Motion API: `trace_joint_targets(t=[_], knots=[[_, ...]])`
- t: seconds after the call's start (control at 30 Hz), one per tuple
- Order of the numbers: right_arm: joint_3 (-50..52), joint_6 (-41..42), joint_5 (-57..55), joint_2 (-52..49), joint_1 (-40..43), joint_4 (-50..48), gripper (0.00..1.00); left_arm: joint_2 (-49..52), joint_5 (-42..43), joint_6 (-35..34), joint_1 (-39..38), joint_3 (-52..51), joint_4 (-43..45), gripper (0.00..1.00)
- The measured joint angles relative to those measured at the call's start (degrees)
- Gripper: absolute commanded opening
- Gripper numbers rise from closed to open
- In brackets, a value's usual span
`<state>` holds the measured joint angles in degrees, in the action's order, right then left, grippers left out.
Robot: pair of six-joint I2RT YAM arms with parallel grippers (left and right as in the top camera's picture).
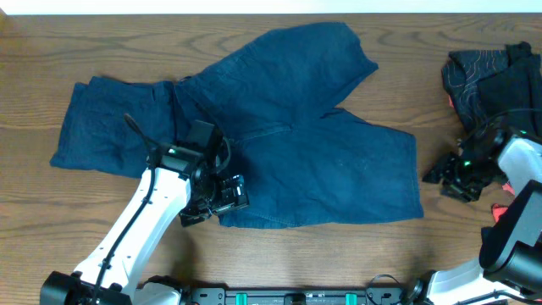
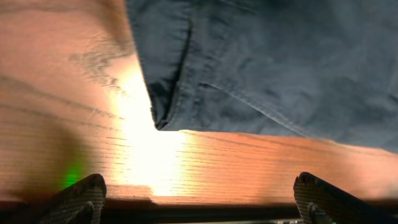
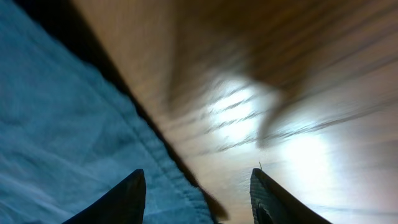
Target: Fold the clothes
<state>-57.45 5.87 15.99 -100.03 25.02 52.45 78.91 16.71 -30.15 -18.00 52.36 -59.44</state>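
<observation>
Hovering low at near hem of shorts point(image 1: 322, 161), left fingers point(image 2: 81, 198) stood wide, empty; likely lining up corner pinch. Right fingers point(image 3: 121, 200) also wide, hem edge between them, nothing gripped. Shorts lay spread mid-worktop point(image 1: 34, 229); dark garment point(image 1: 491, 72) well apart.

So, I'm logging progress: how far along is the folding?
Done: nothing; the shorts lie spread and rumpled. In hand: the left gripper and right gripper hover open at the shorts' edges, gripping nothing. Left: every fold, plus the bunched dark garment.
</observation>
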Motion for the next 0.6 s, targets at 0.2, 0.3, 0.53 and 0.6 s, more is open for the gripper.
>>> trace_joint_targets(t=[0.2, 0.3, 0.53, 0.6], knots=[[3.5, 0.2, -0.6, 0.0, -4.3, -1.8, 0.56, 0.0, 1.0, -7.1, 0.0, -8.6, 7.9, 0.96], [3.6, 0.5, -0.7, 0.0, -5.5, -2.3, 0.56, 0.1, 2.6, -9.9, 0.0, -13.6, 15.1, 0.94], [3.6, 0.9, -0.9, 0.2, -7.2, -2.9, 0.54, 0.1, 4.0, -13.0, 0.0, -18.9, 28.6, 0.65], [3.6, 0.9, -1.0, 0.2, -7.6, -2.8, 0.54, 0.1, 4.0, -13.5, 0.0, -19.1, 30.4, 0.50]])
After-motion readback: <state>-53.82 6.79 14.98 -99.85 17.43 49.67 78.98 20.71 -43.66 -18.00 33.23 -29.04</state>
